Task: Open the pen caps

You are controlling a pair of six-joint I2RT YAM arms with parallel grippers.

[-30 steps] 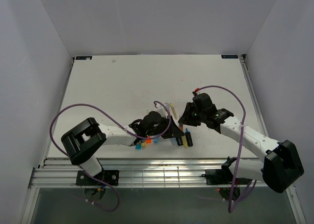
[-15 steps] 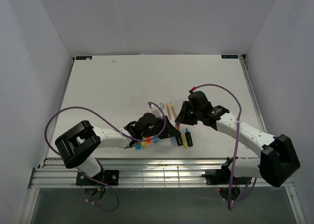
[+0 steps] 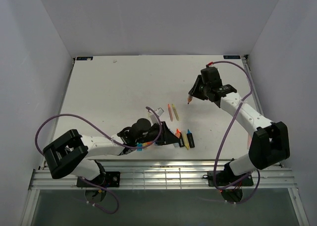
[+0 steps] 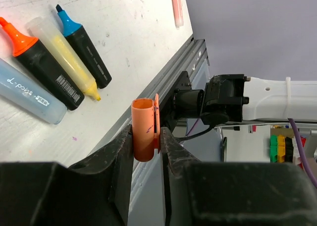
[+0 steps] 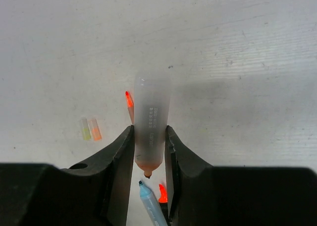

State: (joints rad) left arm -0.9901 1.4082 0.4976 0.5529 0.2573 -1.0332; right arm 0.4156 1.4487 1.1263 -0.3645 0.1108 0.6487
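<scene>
An orange pen cap (image 4: 143,127) stands upright, open end up, with my left gripper (image 4: 147,132) shut on it. In the top view that gripper (image 3: 167,138) hangs low near the table's front edge. More coloured caps (image 3: 140,146) peek out beside the left forearm. My right gripper (image 5: 148,132) is shut on a frosted marker barrel (image 5: 151,102), whose bare tip (image 3: 188,101) points down. It hovers at the back right (image 3: 197,93), well apart from the left gripper.
Three uncapped markers lie near the front edge: orange-tipped (image 4: 39,62), yellow (image 4: 64,57) and blue-tipped (image 4: 84,47), with a pale blue barrel (image 4: 25,94) beside them. Two thin pens (image 3: 172,112) lie mid-table. The metal rail (image 3: 163,169) runs along the front.
The two grippers were together over the markers. The right one has pulled away to the back right with the barrel, while the left has stayed near the front edge with the orange cap.
</scene>
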